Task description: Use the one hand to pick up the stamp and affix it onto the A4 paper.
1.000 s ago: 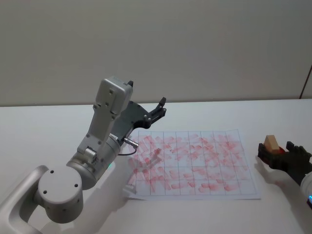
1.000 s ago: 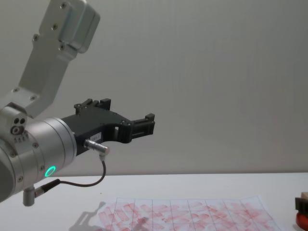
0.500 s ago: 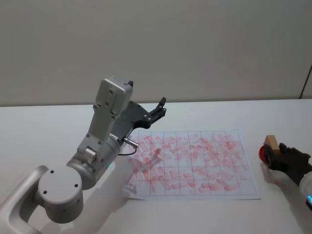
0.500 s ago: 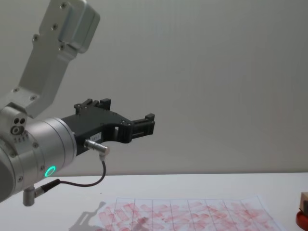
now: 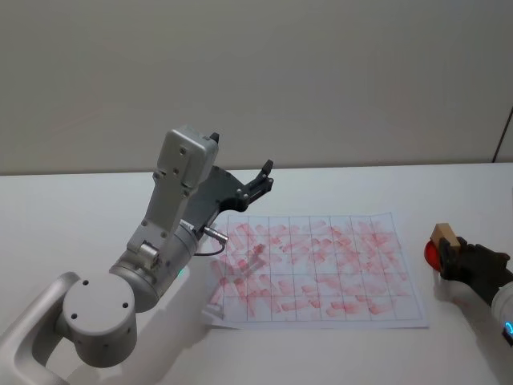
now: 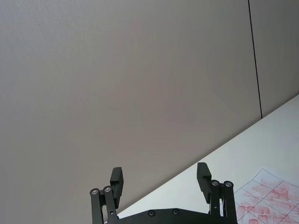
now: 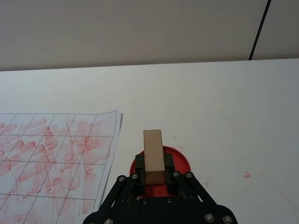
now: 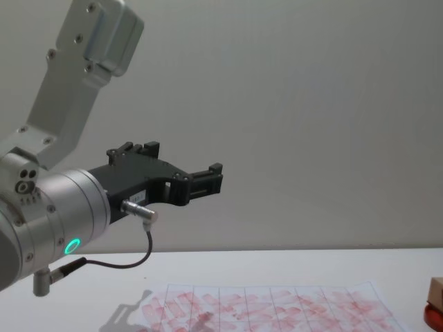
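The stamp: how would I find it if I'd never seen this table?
Look at the white table, then go right of the gridded paper to the round red ink pad. The stamp is the small tan wooden block over that pad, held by the black right gripper. Nothing else there is wood.

No text is legible. A pale label (image 8: 136,197) on the left gripper (image 8: 213,178) is unreadable; the A4 paper (image 5: 407,314) bears only smeared red marks (image 5: 362,258).
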